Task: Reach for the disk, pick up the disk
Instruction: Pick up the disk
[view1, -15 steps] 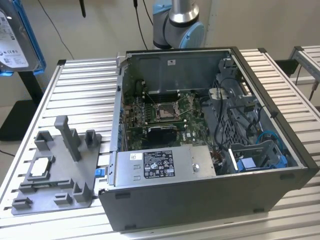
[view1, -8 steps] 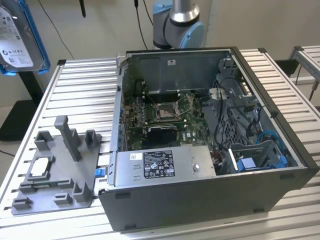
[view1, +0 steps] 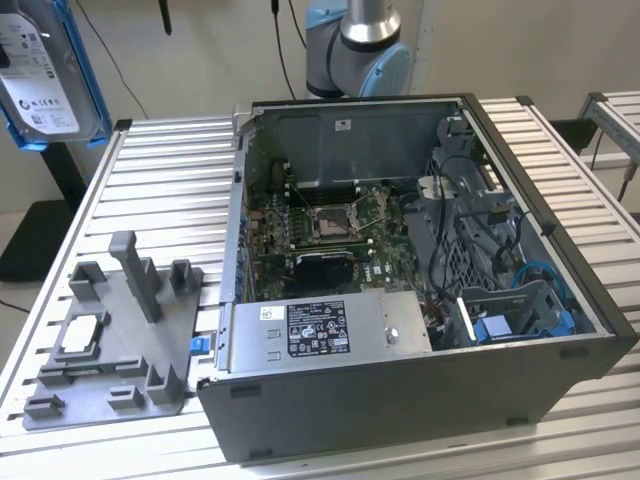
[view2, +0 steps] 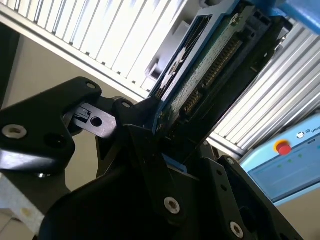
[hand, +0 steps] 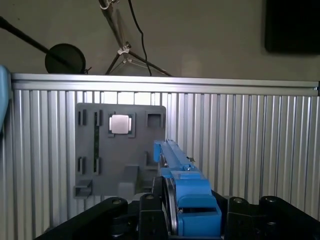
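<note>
The disk (view1: 40, 70), a silver-grey drive with a white label in a bright blue frame, hangs in the air at the exterior view's upper left, well above the table. In the first wrist view the disk (hand: 182, 187) appears edge-on, standing between the black fingers of my gripper (hand: 172, 212). The second wrist view looks along the disk (view2: 200, 75), showing its circuit board and connector, with my gripper (view2: 160, 132) shut on its lower end.
An open computer case (view1: 560, 330) lies on the slatted aluminium table (view1: 170, 190). A grey fixture plate (view1: 110, 400) with a small square chip (hand: 121, 124) sits at the exterior view's left. The arm's base (view1: 355, 45) stands behind the case. A red button (view2: 283, 148) sits on a pale blue panel.
</note>
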